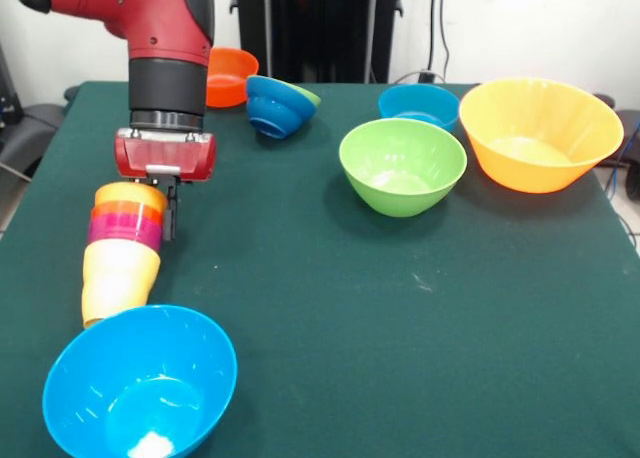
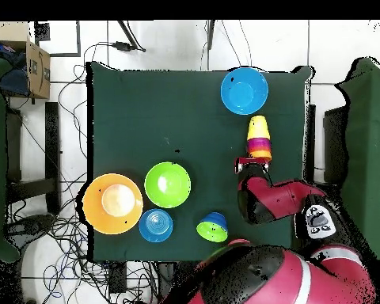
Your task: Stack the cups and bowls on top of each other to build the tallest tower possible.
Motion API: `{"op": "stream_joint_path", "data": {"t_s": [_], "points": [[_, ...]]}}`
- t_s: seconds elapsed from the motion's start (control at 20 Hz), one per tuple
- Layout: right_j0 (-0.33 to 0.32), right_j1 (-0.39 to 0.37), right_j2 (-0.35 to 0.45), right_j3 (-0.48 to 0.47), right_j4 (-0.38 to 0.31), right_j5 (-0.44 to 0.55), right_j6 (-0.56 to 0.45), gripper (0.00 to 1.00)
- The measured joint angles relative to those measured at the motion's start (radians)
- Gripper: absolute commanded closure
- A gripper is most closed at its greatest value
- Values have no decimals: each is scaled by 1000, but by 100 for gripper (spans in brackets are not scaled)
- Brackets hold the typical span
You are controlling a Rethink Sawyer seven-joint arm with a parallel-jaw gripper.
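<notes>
Four nested cups form a stack [image 1: 122,248], with orange-yellow at the top, then red-orange, purple and yellow at the low end. It leans with its yellow end toward a big light blue bowl [image 1: 140,383]. My gripper [image 1: 160,213] is at the stack's orange-yellow end and is shut on it. One dark finger [image 1: 170,216] shows at the stack's right side. In the overhead view the stack [image 2: 259,136] lies between the gripper [image 2: 254,164] and the light blue bowl [image 2: 245,89].
A green bowl [image 1: 402,165] [image 2: 167,184], a large orange-yellow bowl [image 1: 540,133] [image 2: 112,203] and a small light blue bowl [image 1: 418,105] [image 2: 156,226] stand upright. A dark blue bowl nested with a green one [image 1: 278,106] [image 2: 213,227] lies tipped. An orange-red bowl [image 1: 232,75] is behind the arm.
</notes>
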Motion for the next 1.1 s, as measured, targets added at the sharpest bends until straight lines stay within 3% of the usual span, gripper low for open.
{"op": "stream_joint_path", "data": {"t_s": [0.4, 1.1], "points": [[-56, -61, 69, 73, 31, 120, 0, 100], [-144, -116, 215, 106, 195, 394, 0, 100]]}}
